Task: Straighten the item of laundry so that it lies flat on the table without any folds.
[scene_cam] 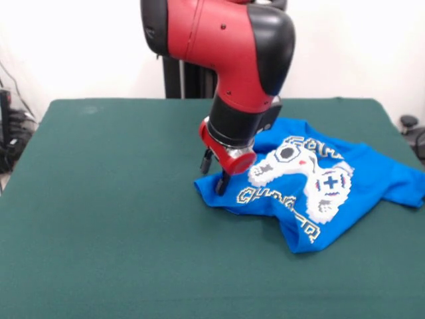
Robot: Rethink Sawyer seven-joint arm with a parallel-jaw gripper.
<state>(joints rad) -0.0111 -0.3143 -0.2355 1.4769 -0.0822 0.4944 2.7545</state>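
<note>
The item of laundry (372,179), a bright blue T-shirt with a white game-controller print, lies rumpled on the right half of the dark green table (99,199). Its print side faces up, skewed, with folds along the lower left edge and a corner pointing toward the near side. The red and black arm comes down from above. My gripper (218,178) rests at the shirt's left edge, its dark tip touching the blue cloth. The jaws stand open. Part of the shirt's upper left lies behind the arm.
The shirt's right sleeve (408,193) reaches close to the table's right edge. Cables and dark gear (10,126) sit off the table at the left, and a black object (408,123) off it at the right. Green cloth stretches left of the shirt.
</note>
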